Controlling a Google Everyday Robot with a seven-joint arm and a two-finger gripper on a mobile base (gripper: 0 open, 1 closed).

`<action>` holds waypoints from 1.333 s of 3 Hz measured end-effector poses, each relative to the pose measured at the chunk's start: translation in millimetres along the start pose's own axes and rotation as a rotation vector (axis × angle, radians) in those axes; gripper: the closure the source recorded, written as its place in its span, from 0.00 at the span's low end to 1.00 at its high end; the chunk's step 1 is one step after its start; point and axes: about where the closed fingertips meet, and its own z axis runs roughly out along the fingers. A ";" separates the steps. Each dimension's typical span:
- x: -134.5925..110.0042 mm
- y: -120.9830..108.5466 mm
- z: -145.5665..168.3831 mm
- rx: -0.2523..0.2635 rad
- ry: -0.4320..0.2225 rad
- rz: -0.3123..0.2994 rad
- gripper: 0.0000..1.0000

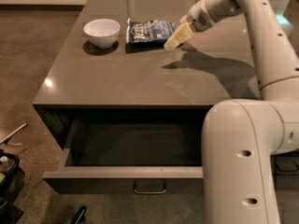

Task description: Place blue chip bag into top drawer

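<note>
The blue chip bag (pixel 148 31) lies flat on the grey counter (pixel 140 80) at the back, just right of a white bowl (pixel 102 31). My gripper (pixel 174 40) hangs just above the counter at the bag's right edge, pointing down and left toward it; I cannot tell whether it touches the bag. It holds nothing that I can see. The top drawer (pixel 122 172) is pulled open below the counter's front edge, dark and empty inside, with a small curved metal handle (pixel 149 189) on its front.
My white arm and its bulky body (pixel 243 157) fill the right side and cover the drawer's right end. Dark floor lies to the left, with small tools and a dark object (pixel 7 171) at the lower left.
</note>
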 end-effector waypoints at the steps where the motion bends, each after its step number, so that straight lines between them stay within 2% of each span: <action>1: -7.6 5.1 17.9 -0.037 -0.006 -0.021 0.00; 2: -12.1 9.9 32.5 -0.069 -0.009 -0.036 0.00; 3: -6.0 17.3 49.5 -0.126 -0.015 -0.012 0.00; 4: -6.1 17.3 49.7 -0.127 -0.015 -0.012 0.00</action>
